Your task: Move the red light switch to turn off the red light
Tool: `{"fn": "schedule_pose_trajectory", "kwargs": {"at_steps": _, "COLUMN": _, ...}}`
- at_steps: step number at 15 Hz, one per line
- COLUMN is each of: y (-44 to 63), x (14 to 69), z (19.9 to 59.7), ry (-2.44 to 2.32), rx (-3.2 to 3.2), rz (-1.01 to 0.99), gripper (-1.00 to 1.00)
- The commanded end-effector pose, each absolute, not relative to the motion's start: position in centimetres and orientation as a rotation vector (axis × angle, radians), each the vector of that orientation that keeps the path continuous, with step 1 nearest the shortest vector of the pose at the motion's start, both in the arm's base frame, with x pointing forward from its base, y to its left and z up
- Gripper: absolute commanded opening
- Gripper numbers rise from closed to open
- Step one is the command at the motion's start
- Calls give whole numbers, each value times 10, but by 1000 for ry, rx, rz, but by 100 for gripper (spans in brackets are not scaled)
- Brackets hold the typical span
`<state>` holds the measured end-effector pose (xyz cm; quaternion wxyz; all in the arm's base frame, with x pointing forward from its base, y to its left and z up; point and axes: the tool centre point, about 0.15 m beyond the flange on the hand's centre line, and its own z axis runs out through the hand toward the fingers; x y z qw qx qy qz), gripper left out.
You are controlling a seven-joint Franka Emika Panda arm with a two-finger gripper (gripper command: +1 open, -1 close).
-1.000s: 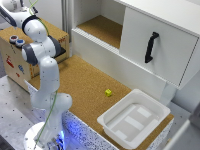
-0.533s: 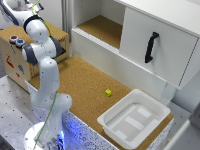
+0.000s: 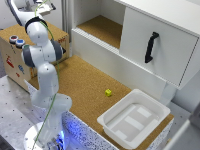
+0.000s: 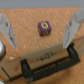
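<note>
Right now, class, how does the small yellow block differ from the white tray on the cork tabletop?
Colour: the yellow block is bright yellow, while the white tray is plain white.
Size: the block is tiny and the tray is many times larger.
Shape: the block is a solid little cube, while the tray is a shallow open rectangle with raised walls, nothing in it.
Shared: both rest on the cork tabletop, close together but not touching.

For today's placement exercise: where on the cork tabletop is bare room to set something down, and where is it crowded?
Free: the cork tabletop between the small yellow cube and the white robot arm. Crowded: the corner holding the white plastic tray, and the wooden box side.
</note>
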<state>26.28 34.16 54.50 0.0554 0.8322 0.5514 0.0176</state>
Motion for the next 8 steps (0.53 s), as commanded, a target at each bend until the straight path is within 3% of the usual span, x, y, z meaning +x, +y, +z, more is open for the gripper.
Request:
{"fn": "schedule_pose_trajectory", "kwargs": {"at_steps": 1, "y": 187, "x": 248, "z": 476, "ry": 1651, "rx": 2775, "rz": 531, "gripper": 100}}
{"fn": "schedule_pose_trajectory", "kwargs": {"at_steps": 8, "y": 50, "x": 276, "z": 421, "ry": 1107, "rx": 3055, "rz": 401, "gripper": 100}}
